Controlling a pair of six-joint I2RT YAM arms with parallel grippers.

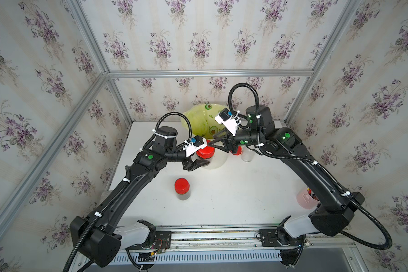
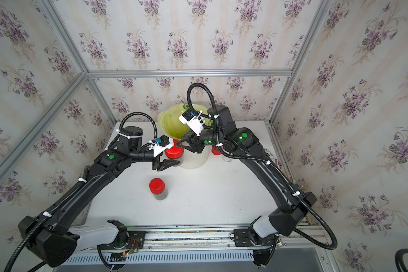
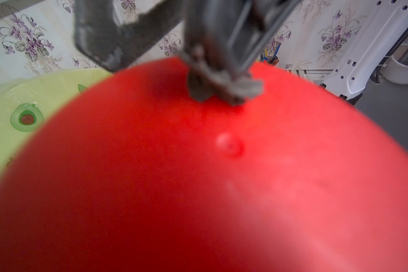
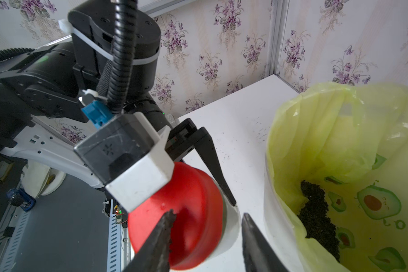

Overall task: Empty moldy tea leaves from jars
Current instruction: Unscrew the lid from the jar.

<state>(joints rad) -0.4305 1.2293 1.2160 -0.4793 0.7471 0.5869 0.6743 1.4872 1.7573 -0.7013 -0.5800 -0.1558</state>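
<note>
My left gripper (image 1: 201, 164) is shut on the body of a clear jar whose red lid (image 1: 205, 152) fills the left wrist view (image 3: 198, 176); its own fingers are hidden there. My right gripper (image 4: 207, 226) is open at that lid (image 4: 189, 212): one finger lies on the lid's top, the other stands off beside the jar. A second jar (image 1: 182, 188) stands capped on the table, its body pale grey. A third jar (image 1: 246, 155) stands clear behind the right arm, with a red lid (image 1: 237, 150) beside it. Dark tea leaves (image 4: 316, 212) lie in the bin.
The white bin (image 1: 218, 161) with a yellow-green liner (image 1: 198, 117) stands at the back, right behind the held jar. A pink cup (image 1: 303, 200) sits at the table's right edge under the right arm. Floral walls close off the back and both sides.
</note>
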